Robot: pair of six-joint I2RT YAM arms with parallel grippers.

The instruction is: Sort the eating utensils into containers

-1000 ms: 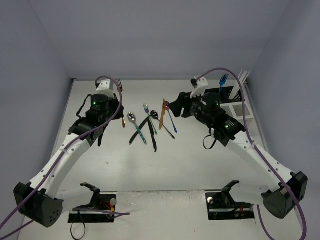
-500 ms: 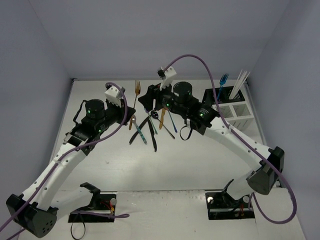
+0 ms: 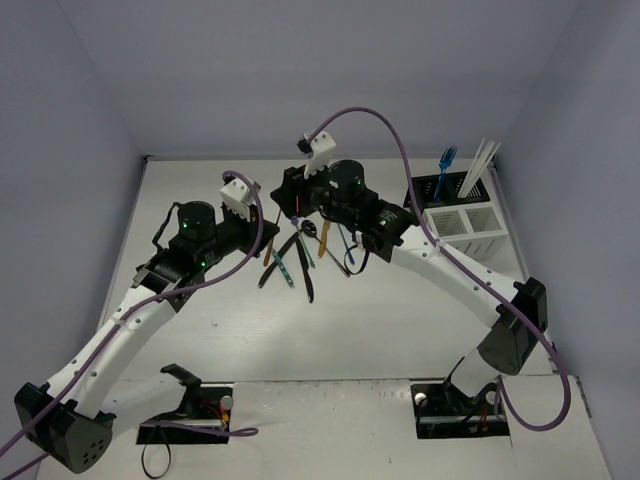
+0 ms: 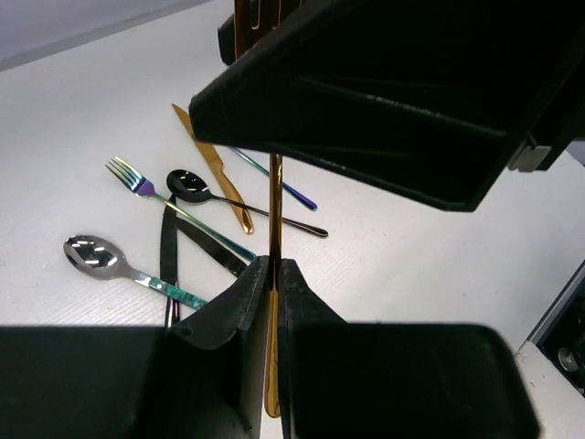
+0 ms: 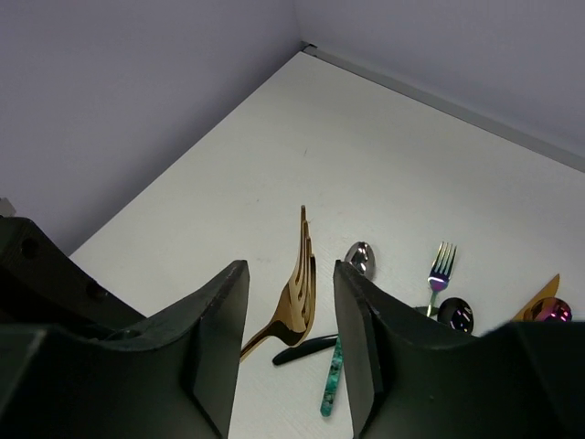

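My left gripper (image 4: 272, 265) is shut on the handle of a gold fork (image 4: 273, 210), holding it upright above the table. In the right wrist view the fork's head (image 5: 302, 291) stands between the fingers of my right gripper (image 5: 291, 311), which is open with a gap on both sides. From above, the two grippers meet at the left end of the pile of eating utensils (image 3: 300, 255). A gold knife (image 4: 215, 169), rainbow fork (image 4: 137, 181), black spoon (image 4: 190, 184) and teal-handled silver spoon (image 4: 91, 253) lie on the table. The black container (image 3: 430, 190) and white container (image 3: 465, 225) stand at the right.
A blue fork (image 3: 447, 160) and white utensils (image 3: 482, 160) stick up out of the containers. A magenta spoon (image 5: 553, 311) lies by the gold knife. Walls close the table at the back and both sides. Purple cables arch over both arms.
My right arm has swung left from over the right end of the pile to the gold fork's head, its jaws narrowing a little. My left arm has carried the fork up and to the right.
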